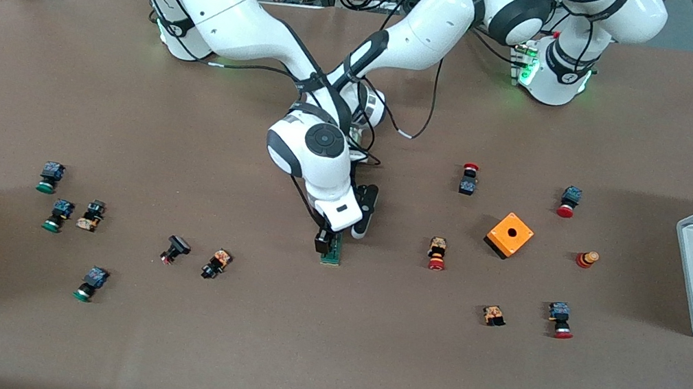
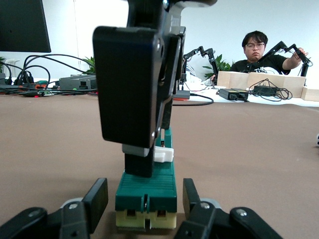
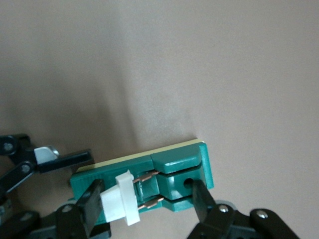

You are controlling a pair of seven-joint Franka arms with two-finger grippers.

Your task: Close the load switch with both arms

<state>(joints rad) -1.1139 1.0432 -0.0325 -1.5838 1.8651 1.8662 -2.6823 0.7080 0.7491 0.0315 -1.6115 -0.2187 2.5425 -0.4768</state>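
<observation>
1. The load switch [image 1: 332, 253] lies flat near the middle of the table, well away from every edge. Its long side points toward the front camera.
2. The right gripper [image 1: 328, 240] comes down on the switch from above. Its jaws are drawn in along the switch's length: one finger [image 3: 92, 198] presses the white sliding piece [image 3: 121, 197] and the other finger [image 3: 200, 197] sits against the green end block.
3. The left gripper [image 2: 145, 198] lies low over the table at the end of the switch farther from the front camera. Its jaws are wider than the switch, with one finger [image 2: 95, 198] beside each long side of the green body, not gripping it.
4. In the front view the right arm's hand covers most of the switch, and only its nearer green end shows. The left gripper's place at the switch is hidden there too.
5. The left wrist view looks along the switch [image 2: 147, 185] from table level. It shows the cream base under the green body, with the right gripper standing upright beside the white piece [image 2: 163, 154].
6. The right wrist view looks down on the switch [image 3: 174, 164]. It shows two copper-coloured prongs between the white piece and the green block, and a round hole in that block.
7. The switch is a narrow green rectangle with a ribbed top and a pale underside.
</observation>
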